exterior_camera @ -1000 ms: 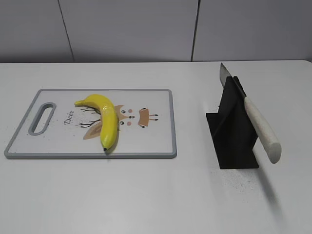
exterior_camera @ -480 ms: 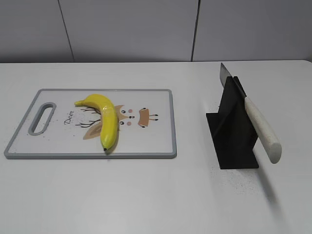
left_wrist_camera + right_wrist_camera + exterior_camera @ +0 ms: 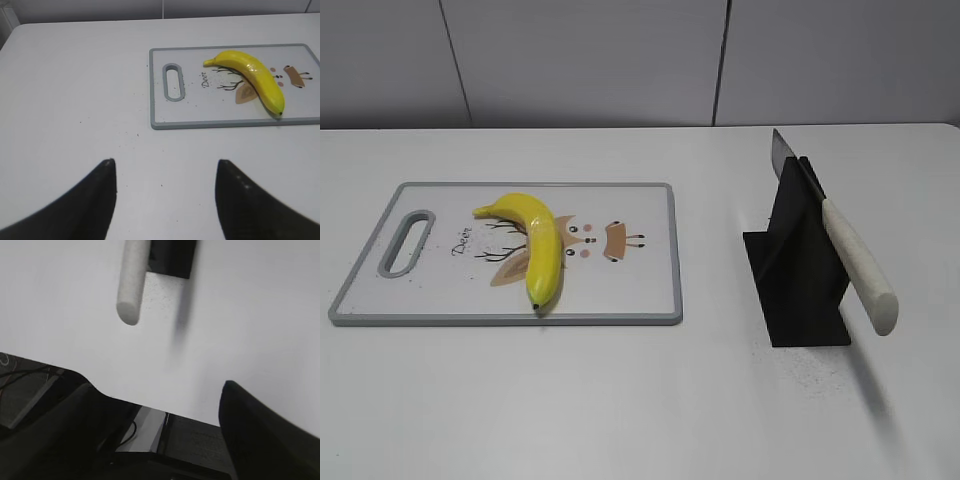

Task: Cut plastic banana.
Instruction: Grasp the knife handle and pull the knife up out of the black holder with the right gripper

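The plastic banana [image 3: 535, 238] is glossy yellow and lies on a white cutting board [image 3: 640, 290] with a grey rim at the left of the table. It also shows in the left wrist view [image 3: 252, 77], on the board [image 3: 200, 107]. A knife with a white handle [image 3: 858, 265] rests in a black stand [image 3: 800, 270] at the right; its handle [image 3: 132, 282] and the stand [image 3: 172, 257] show in the right wrist view. My left gripper [image 3: 165, 167] is open and empty over bare table, short of the board. My right gripper [image 3: 157, 392] is open and empty near the table's front edge, short of the handle.
The board has a handle slot [image 3: 408, 240] at its left end and a deer drawing [image 3: 585, 240] under the banana. The table's front edge [image 3: 150, 402] crosses the right wrist view, with dark equipment and cables below it. A grey wall stands behind the table.
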Action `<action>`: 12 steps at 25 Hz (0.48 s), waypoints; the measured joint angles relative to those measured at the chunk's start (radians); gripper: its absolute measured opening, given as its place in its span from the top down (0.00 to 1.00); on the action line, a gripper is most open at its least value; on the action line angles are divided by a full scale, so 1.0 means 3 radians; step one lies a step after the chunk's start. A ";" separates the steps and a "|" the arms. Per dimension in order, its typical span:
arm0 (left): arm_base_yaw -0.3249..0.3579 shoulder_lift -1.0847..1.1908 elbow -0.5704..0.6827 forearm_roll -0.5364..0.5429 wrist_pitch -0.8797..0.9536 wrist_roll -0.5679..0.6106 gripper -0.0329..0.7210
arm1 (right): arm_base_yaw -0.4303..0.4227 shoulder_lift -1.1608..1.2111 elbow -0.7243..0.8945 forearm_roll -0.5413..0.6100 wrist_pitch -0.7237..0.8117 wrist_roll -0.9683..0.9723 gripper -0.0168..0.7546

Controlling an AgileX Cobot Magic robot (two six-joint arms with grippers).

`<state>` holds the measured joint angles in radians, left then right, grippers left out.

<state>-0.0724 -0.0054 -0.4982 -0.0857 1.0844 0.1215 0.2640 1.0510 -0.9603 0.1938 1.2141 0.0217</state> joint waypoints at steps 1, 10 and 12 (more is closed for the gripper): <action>0.0000 0.0000 0.0000 0.0000 0.0000 0.0000 0.18 | 0.0079 0.0122 -0.0046 0.0000 -0.0003 0.0000 0.24; 0.0000 0.0000 0.0000 0.0000 0.0000 0.0000 0.18 | 0.0203 0.1088 -0.0487 0.0008 -0.0007 0.0178 0.24; 0.0000 0.0000 0.0000 0.0000 0.0000 0.0000 0.18 | 0.0214 0.1281 -0.0554 0.0005 -0.0007 0.0219 0.25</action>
<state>-0.0724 -0.0054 -0.4982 -0.0857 1.0844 0.1215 0.3282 1.4353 -1.1266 0.1954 1.2122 0.0875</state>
